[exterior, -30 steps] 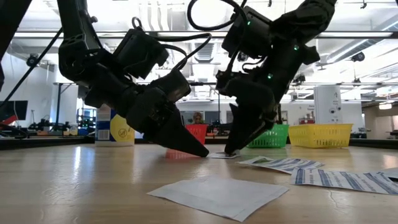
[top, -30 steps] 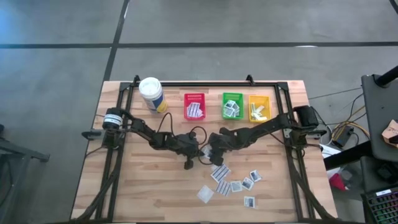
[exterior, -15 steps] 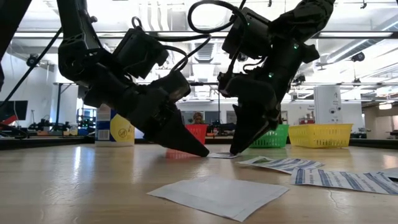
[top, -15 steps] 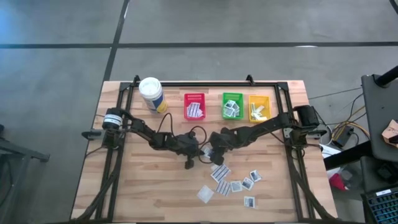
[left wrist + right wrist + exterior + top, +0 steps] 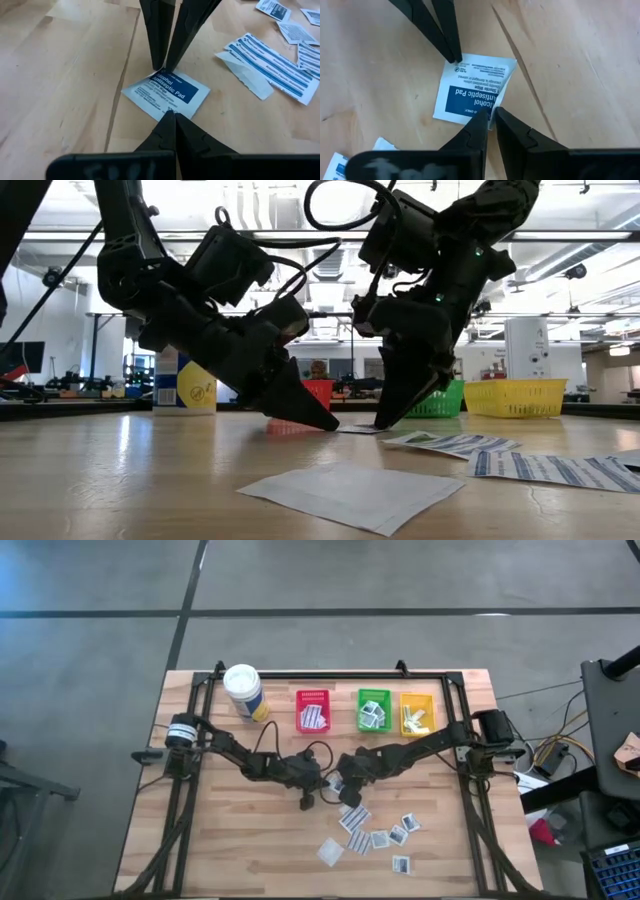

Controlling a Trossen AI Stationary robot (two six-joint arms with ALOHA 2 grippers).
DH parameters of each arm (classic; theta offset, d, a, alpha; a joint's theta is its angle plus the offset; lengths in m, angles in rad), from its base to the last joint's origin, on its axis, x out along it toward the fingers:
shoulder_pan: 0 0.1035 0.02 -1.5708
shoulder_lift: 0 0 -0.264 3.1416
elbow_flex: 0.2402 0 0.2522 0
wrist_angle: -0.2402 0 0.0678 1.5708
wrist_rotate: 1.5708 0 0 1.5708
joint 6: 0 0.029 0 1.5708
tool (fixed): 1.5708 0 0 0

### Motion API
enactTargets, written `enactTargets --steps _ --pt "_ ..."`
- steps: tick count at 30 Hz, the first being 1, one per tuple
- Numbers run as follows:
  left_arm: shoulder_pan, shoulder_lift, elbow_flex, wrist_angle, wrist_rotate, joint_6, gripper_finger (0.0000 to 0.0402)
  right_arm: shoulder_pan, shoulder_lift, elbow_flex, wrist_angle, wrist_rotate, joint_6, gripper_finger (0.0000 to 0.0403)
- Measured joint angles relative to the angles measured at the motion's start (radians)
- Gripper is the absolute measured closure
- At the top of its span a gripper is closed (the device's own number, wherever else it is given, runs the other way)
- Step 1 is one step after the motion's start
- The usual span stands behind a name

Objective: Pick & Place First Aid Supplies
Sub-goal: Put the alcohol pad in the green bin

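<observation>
Both arms meet over the middle of the wooden table [image 5: 200, 840]. The target is a square white alcohol pad packet [image 5: 166, 93] with a dark-blue label, lying flat on the table between the two grippers.

Left gripper [image 5: 169, 116]: fingers fully closed into a single point, the tip resting on one edge of the packet and pressing it to the wood. It grips nothing.

Right gripper [image 5: 489, 114]: fingers nearly closed, a thin gap between the tips, set at the opposite edge of the packet. The tips sit at the packet's rim; whether the edge is actually pinched between them cannot be told. In the low view both grippers come down steeply, tips at table level, the packet a thin sliver between them.

Other supplies: a loose scatter of small white packets [image 5: 385, 836] lies nearer and to the right of the grippers, including a blue-striped oblong packet [image 5: 353, 818] just beside the right gripper. One plain white packet [image 5: 352, 493] lies closest to the low camera.

Far side of the table, left to right: white canister with yellow label [image 5: 244, 692], red bin [image 5: 312, 712], green bin [image 5: 374, 710], yellow bin [image 5: 417, 713]. All three bins hold packets.
</observation>
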Motion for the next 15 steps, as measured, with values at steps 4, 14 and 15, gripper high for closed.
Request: enactTargets --steps 4,14,15 --pt "0.0 0.0 0.001 0.005 0.0 0.001 0.0401 -0.003 0.0 0.0 -0.001 -0.002 0.01 0.0366" --pt "0.0 -0.003 0.001 0.009 0.0 0.043 0.0401 -0.002 -0.001 0.001 -0.025 0.036 0.017 0.0395" --pt "0.0 -0.004 0.001 0.009 0.0 0.05 0.0401 -0.002 -0.003 0.001 -0.026 0.036 0.014 0.0395"
